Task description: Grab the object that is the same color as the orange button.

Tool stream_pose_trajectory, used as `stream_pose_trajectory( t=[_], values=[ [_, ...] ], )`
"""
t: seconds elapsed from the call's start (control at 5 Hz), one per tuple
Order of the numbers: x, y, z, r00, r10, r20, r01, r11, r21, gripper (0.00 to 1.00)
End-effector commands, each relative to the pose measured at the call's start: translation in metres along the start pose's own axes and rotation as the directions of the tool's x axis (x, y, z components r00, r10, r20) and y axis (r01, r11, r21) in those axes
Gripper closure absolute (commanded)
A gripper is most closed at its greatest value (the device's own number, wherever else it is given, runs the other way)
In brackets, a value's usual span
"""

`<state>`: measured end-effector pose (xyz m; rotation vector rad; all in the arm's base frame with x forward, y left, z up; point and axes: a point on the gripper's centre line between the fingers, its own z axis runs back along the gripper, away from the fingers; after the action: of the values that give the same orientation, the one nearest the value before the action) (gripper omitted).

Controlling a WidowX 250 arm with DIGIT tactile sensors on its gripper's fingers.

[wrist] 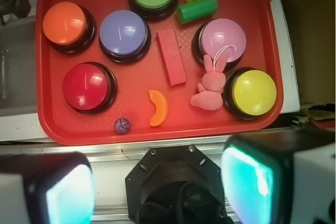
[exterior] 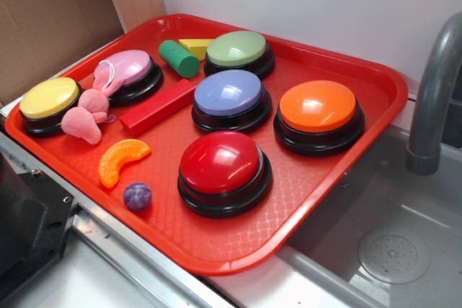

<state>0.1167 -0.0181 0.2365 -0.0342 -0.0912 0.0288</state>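
In the wrist view the claw (wrist: 157, 190) hangs high above the near edge of the red tray (wrist: 47, 124), fingers (wrist: 247, 177) spread wide, holding nothing. The orange segment (wrist: 158, 107) lies close to that near edge, between the purple ball (wrist: 122, 125) and the pink plush rabbit (wrist: 210, 87). A good grasp probably means descending straight over it, closing across its narrow width. Farther back sits the orange button (wrist: 64, 23), near a far corner.

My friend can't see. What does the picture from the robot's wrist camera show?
A red tray holds six dome buttons: orange button, blue, green, pink, yellow and red. A small orange toy segment lies near the front beside a purple ball and a pink plush bunny. The open pincer hangs outside the tray, empty.
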Motion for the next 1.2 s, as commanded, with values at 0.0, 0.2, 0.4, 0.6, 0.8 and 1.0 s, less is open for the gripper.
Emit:
stream_pose_trajectory(
  t=[0.0, 0.2, 0.4, 0.6, 0.8, 1.0],
  values=[
    [0.0, 0.0, 0.0, 1.0, 0.0, 0.0, 0.0, 1.0, 0.0, 0.0],
    [0.006, 0.002, -0.033, 0.999, -0.032, -0.004, 0.032, 0.999, 0.017, 0.0],
    [0.007, 0.002, -0.06, 1.0, -0.015, 0.003, 0.015, 1.0, 0.009, 0.0],
    [0.009, 0.007, -0.096, 1.0, 0.008, 0.012, -0.009, 1.0, 0.026, 0.0],
    [0.011, 0.013, -0.134, 0.999, 0.03, 0.029, -0.031, 0.999, 0.022, 0.0],
    [0.014, 0.018, -0.169, 0.998, 0.069, -0.006, -0.068, 0.997, 0.024, 0.0]
  ],
)
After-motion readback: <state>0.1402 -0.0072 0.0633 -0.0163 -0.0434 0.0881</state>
